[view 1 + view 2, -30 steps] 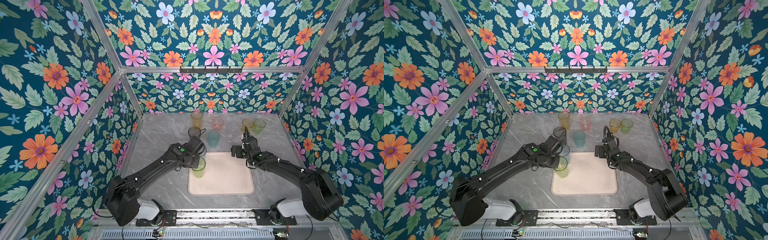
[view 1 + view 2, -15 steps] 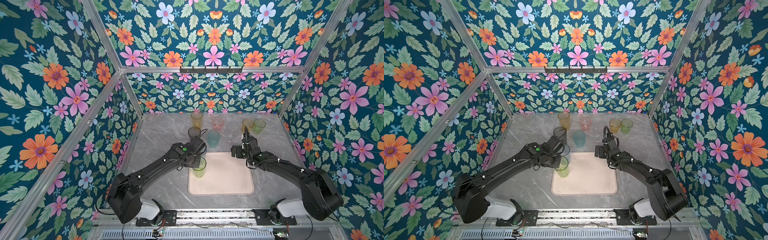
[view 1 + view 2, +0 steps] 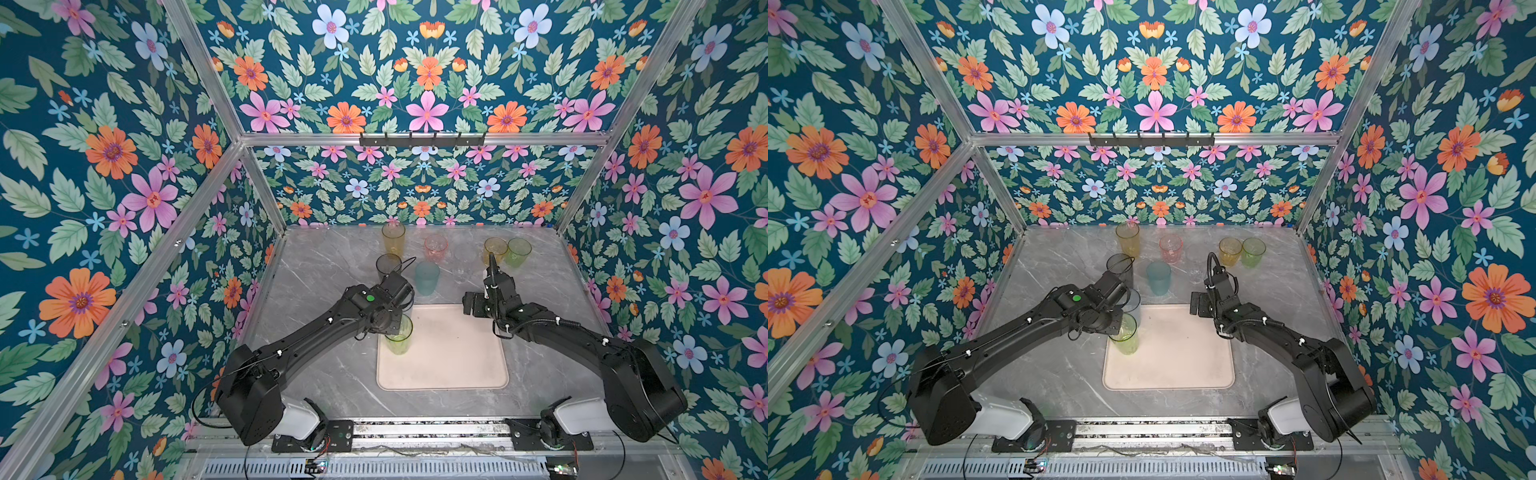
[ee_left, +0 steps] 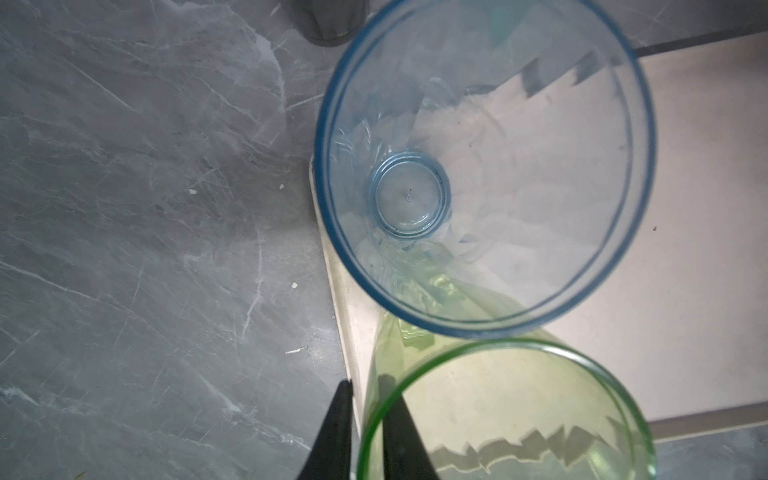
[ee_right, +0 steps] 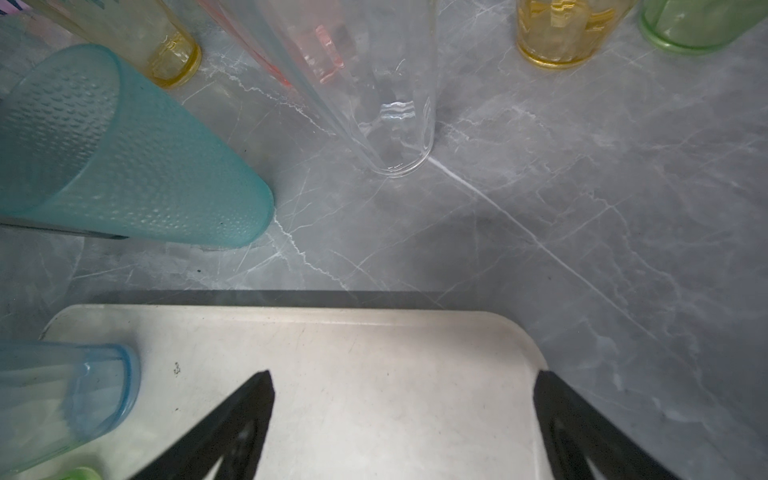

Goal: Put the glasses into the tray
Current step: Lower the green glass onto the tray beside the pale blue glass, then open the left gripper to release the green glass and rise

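Observation:
The cream tray (image 3: 457, 361) lies in the middle of the table. A yellow-green glass (image 3: 398, 341) stands upright at its left edge. My left gripper (image 4: 370, 388) is shut on that glass (image 4: 498, 415), one finger inside the rim and one outside. A blue-grey glass (image 4: 486, 166) stands in the tray corner just beyond it, largely hidden by my left wrist in both top views. My right gripper (image 5: 403, 374) hangs open and empty over the tray's far right corner (image 5: 515, 332).
Behind the tray stand a teal glass (image 3: 427, 277), a smoky dark one (image 3: 388, 264), a tall amber one (image 3: 393, 237), a pink one (image 3: 436, 247), a clear one (image 5: 399, 124), a short amber one (image 3: 495, 250) and a short green one (image 3: 518, 251).
My left arm has shifted slightly, with the yellow-green glass staying at the tray's left edge. The right arm has not moved.

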Motion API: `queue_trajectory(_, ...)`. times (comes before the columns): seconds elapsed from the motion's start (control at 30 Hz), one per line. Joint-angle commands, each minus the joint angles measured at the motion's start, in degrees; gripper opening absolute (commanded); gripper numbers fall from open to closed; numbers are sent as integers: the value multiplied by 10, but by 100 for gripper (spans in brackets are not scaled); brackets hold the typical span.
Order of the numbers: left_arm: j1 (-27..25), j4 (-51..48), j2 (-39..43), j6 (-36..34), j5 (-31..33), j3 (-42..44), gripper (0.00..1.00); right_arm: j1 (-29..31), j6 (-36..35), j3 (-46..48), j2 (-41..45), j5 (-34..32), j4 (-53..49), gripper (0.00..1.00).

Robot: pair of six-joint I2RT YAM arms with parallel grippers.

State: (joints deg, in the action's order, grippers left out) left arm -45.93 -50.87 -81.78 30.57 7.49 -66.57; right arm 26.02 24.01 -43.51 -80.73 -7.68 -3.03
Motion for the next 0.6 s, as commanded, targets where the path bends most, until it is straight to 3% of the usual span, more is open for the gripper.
queue_trajectory(0.0,-2,-7,1,6,7,0,18,0,4,-4,2,-5,3,99)
queue_trajectory(0.1,-2,-10,0,6,4,0,17,0,3,-4,1,-5,3,99)
queue_trajectory(0.3,-2,-12,3,3,-2,-1,5,0,3,-5,1,-5,1,99)
queue_trajectory(0.57,-2,-22,1,6,-9,-2,2,0,3,-5,3,-4,0,99)
